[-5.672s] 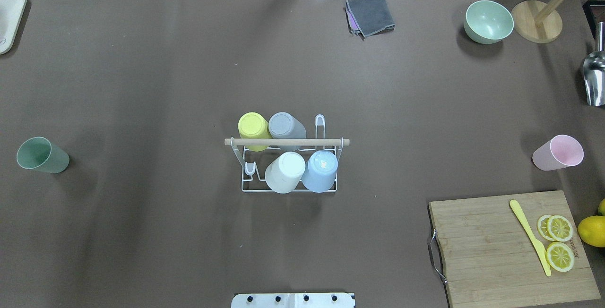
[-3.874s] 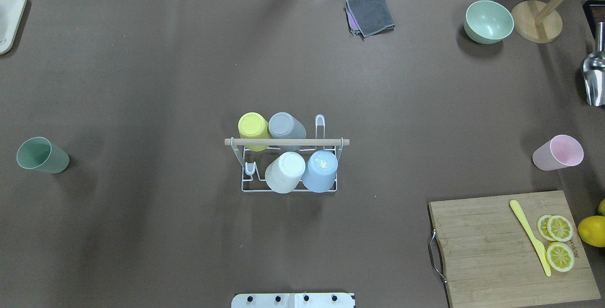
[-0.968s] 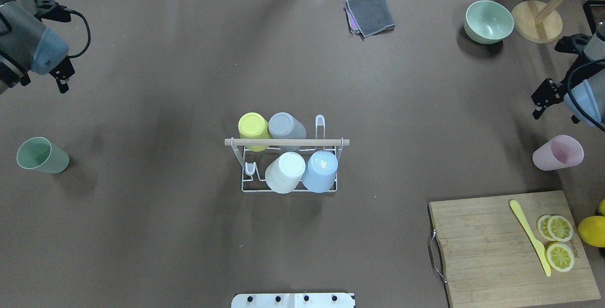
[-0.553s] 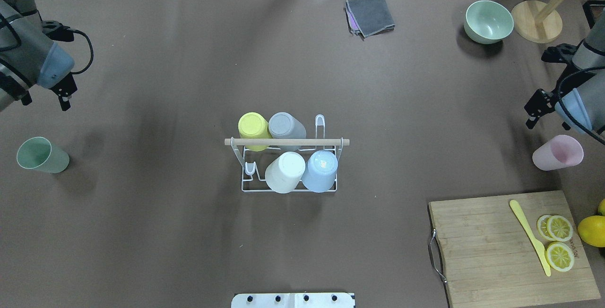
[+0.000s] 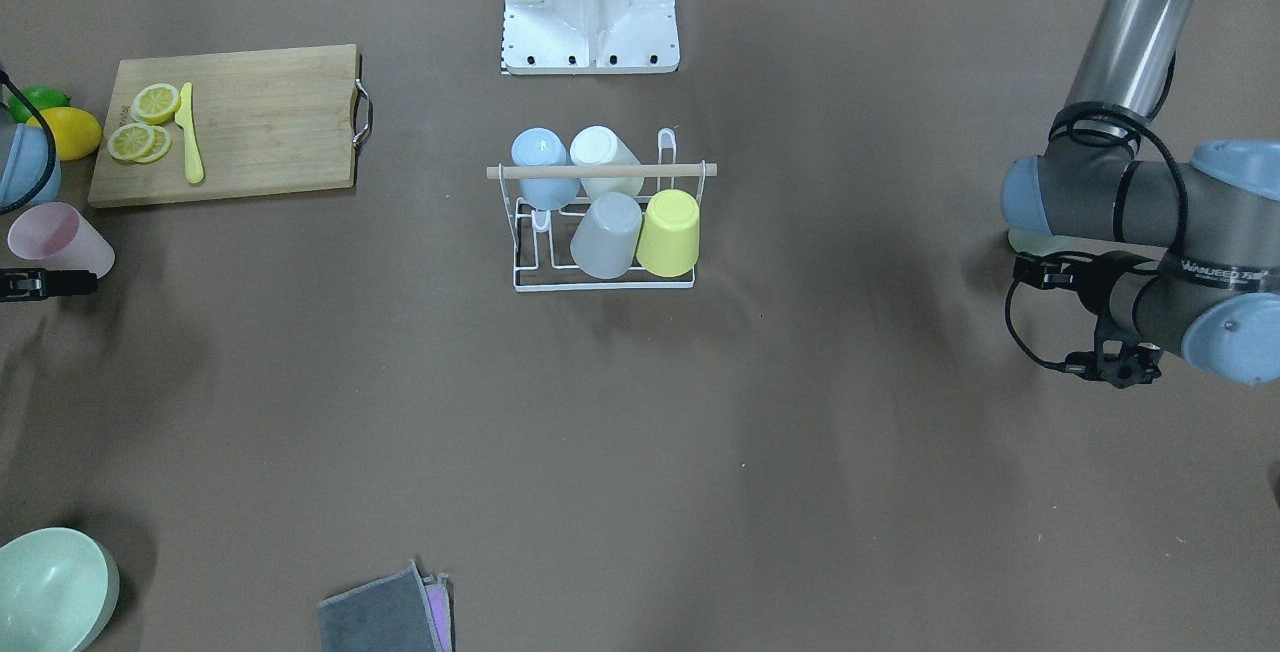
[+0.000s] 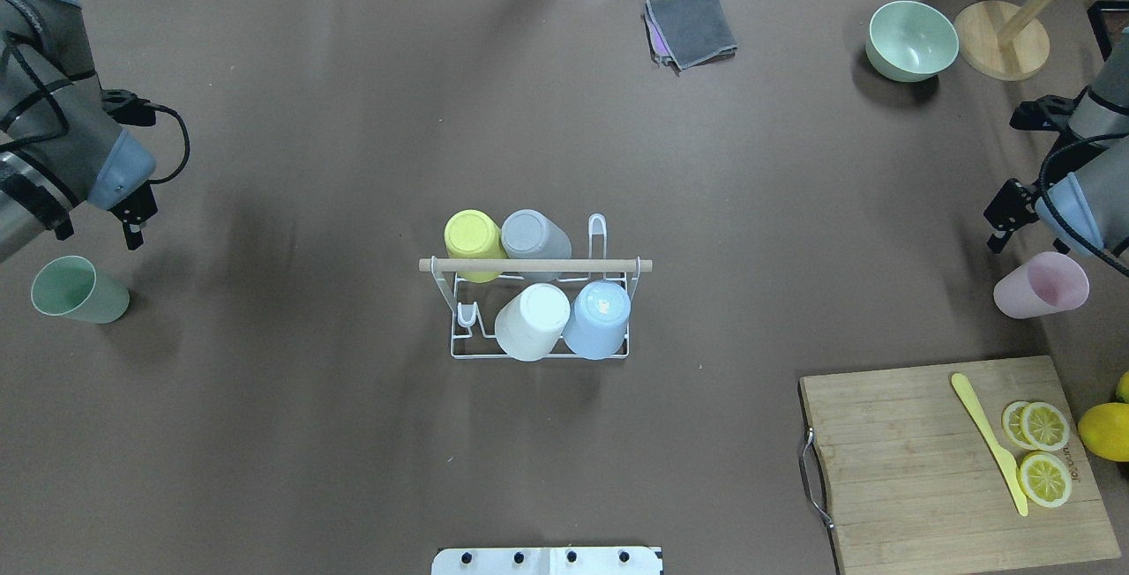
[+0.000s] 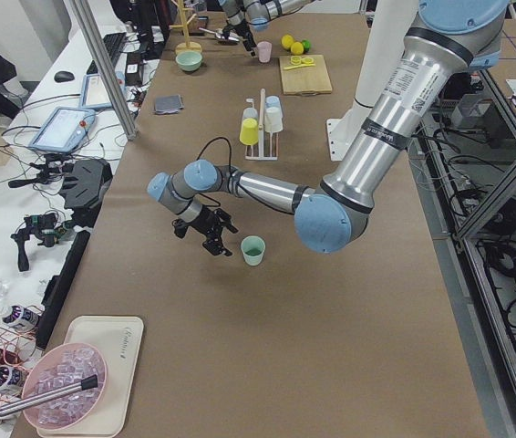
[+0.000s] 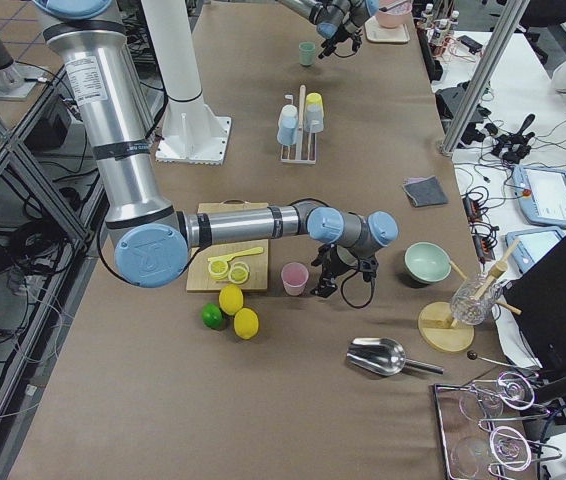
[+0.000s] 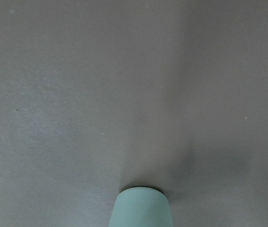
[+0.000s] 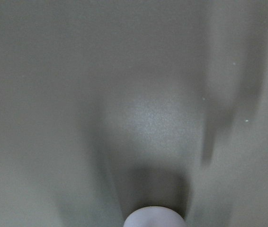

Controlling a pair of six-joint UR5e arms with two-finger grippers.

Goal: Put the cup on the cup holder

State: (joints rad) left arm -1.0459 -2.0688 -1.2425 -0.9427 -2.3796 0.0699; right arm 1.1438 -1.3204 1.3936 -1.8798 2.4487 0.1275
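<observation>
Green cup (image 6: 78, 290) upright, mouth up, on the table (image 6: 309, 434) at the robot's far left. Just beside it, on the side away from the robot and slightly inward: left gripper (image 6: 134, 233), low over the table, apart from the cup's wall. Gripper open; only one dark finger seen from above, and none in the wrist view, where just the cup's edge pokes in at the bottom.

Pink cup (image 6: 1041, 285) likewise upright at the far right, with right gripper (image 6: 998, 238) near its far side, not touching; gripper again open.

Well apart from both, mid-table: cup holder (image 6: 529, 265), wooden rod across the top, carrying four upturned cups. Yellow cup (image 6: 474, 235) and grey cup (image 6: 533, 235) on the far row, white cup (image 6: 532, 321) and blue cup (image 6: 597, 319) on the near row. Two prongs bare: far row's right end, near row's left end.

Nearer the robot on the right: cutting board (image 6: 908, 469) with lemon slices (image 6: 1044, 425) and a yellow knife (image 6: 990, 443).
</observation>
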